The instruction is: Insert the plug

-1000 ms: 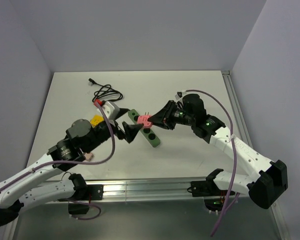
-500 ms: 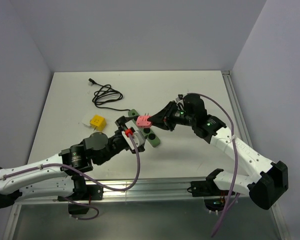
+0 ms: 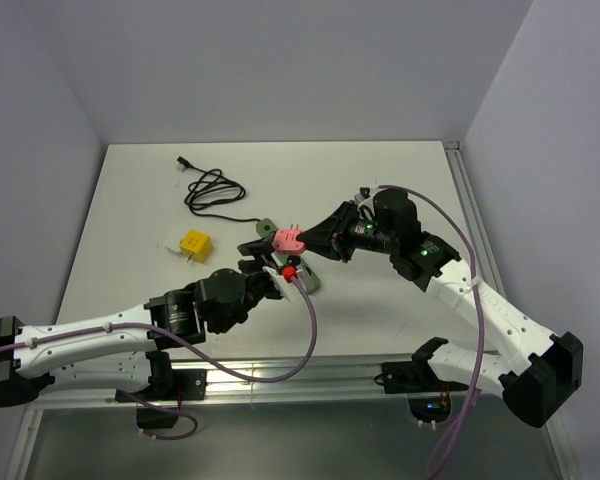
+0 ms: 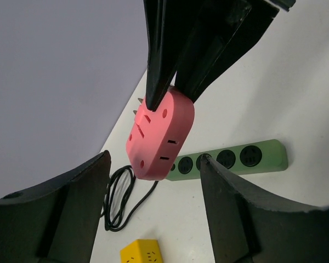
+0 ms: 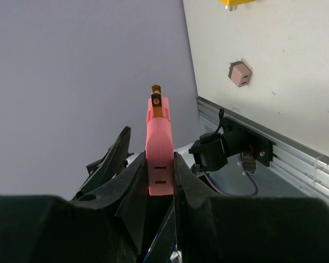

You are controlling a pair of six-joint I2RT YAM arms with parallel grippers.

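My right gripper [image 3: 298,239] is shut on a pink plug adapter [image 3: 288,240] and holds it above the green power strip [image 3: 307,277]. In the right wrist view the pink adapter [image 5: 159,148] sits clamped between the fingers, brass prongs pointing away. My left gripper [image 3: 270,268] is open and empty, just below the adapter and over the strip. In the left wrist view the pink adapter [image 4: 160,136] hangs between my open fingers [image 4: 238,208], with the green strip [image 4: 236,160] lying on the table behind it.
A yellow cube adapter [image 3: 193,243] lies left of the strip, also in the left wrist view [image 4: 143,252]. A coiled black cable [image 3: 212,190] lies at the back left. A small pinkish cube [image 5: 240,73] lies near the table's front rail.
My left arm has turned its open gripper and lowered it a little, keeping it close to the pink adapter. The right gripper has stayed almost still with the adapter.
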